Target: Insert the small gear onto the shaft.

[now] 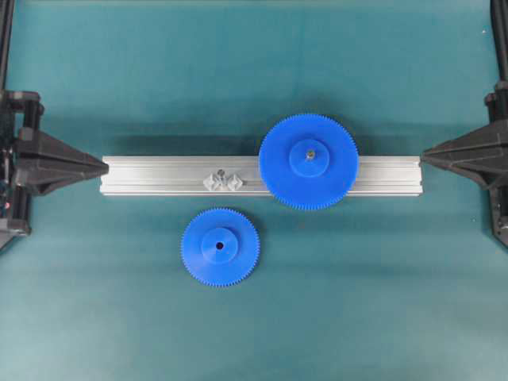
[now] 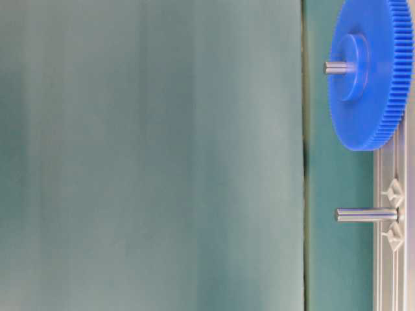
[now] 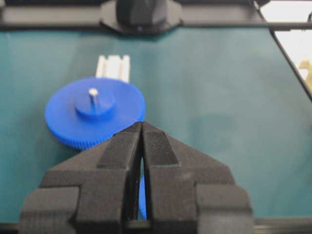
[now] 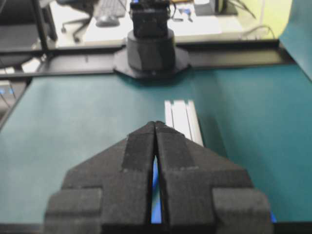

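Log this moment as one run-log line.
stage: not started | small gear: on mat, in front of rail | shaft: bare | left pincer: shut, empty | right pincer: shut, empty

Even bright light, wrist views blurry

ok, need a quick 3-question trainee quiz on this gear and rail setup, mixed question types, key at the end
1. True or false: the smaller blue plastic gear already sits on the thin grey metal shaft.
2. What does the wider blue toothed gear rest on? A) the green mat only B) the grooved silver aluminium rail C) the smaller gear
3. In what state are the left claw and the right claw?

Key:
1. False: it lies flat on the green mat, in front of the rail, and the shaft is bare.
2. B
3. Both shut, holding nothing.
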Available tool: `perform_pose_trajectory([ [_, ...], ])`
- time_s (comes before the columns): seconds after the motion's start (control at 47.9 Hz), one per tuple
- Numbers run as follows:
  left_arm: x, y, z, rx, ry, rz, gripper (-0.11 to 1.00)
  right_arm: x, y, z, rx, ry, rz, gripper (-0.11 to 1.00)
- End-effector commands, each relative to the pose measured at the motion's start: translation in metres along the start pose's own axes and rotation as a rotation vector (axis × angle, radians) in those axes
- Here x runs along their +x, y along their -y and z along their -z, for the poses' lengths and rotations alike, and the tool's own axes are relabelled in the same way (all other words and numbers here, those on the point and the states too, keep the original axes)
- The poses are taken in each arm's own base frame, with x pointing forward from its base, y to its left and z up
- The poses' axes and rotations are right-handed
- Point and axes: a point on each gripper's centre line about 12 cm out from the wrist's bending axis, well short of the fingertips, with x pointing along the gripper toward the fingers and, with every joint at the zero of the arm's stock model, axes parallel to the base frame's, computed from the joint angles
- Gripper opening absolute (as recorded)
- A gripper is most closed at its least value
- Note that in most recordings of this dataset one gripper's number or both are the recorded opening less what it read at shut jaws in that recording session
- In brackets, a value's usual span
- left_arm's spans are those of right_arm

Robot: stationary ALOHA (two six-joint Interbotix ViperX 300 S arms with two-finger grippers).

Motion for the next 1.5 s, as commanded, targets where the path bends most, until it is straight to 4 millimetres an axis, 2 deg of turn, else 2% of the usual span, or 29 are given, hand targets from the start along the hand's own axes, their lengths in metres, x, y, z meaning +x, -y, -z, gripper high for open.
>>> perform_pose_trajectory([
  [0.0, 0.006, 0.004, -0.007, 0.005, -0.020, 0.021, -0.01, 0.000, 0.002, -0.005, 0.013, -0.019, 0.012, 0.04],
  [0.731, 0.082, 0.034, 0.013, 0.025, -0.335, 0.114, -0.01, 0.000, 0.003, 0.009, 0.017, -0.146, 0.020, 0.04],
  [1.023, 0.111, 0.037, 0.023, -0.079, -0.420, 0.090, -0.01, -0.001, 0.003, 0.017, 0.017, -0.200, 0.022, 0.04],
  [1.482, 0.152, 0.048, 0.042, -0.061, -0.621, 0.089, -0.01, -0.003, 0.003, 0.022, 0.019, -0.247, 0.025, 0.04],
])
